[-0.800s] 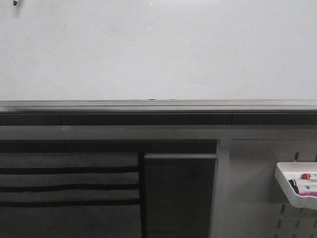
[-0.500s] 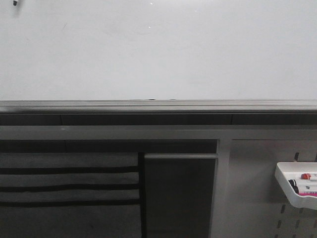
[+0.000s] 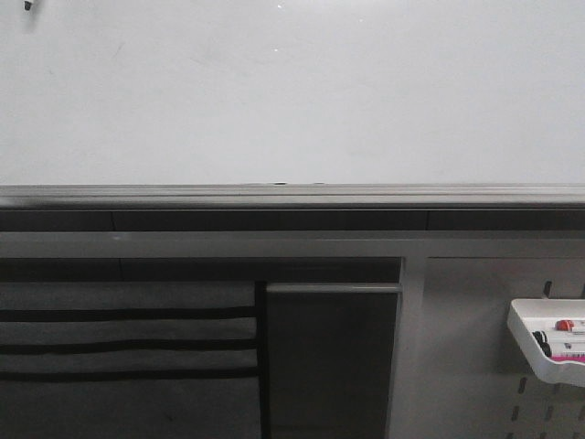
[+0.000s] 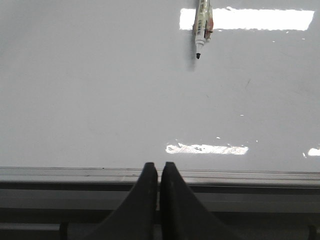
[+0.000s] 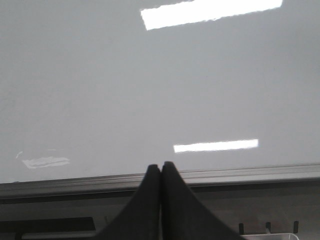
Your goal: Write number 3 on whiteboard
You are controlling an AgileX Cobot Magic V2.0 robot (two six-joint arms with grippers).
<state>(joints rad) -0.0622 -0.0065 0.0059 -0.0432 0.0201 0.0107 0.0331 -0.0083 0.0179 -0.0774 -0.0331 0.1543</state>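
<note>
The whiteboard (image 3: 292,91) fills the upper half of the front view, glossy white with faint smudges. No number 3 shows in any view. A white marker (image 4: 202,22) with its black tip uncapped lies against the whiteboard (image 4: 100,90) in the left wrist view, far from my fingers. My left gripper (image 4: 159,166) is shut with nothing in it, its tips over the grey rail (image 4: 250,175). The right gripper (image 5: 161,166) is also shut and empty, at the edge of the whiteboard (image 5: 150,75). Neither gripper appears in the front view.
A grey metal rail (image 3: 292,197) runs below the board. Under it are a dark panel (image 3: 334,361) and a grey pegboard (image 3: 466,366). A white tray (image 3: 547,346) with small items hangs at the lower right. A small dark tip (image 3: 27,5) shows at the top left.
</note>
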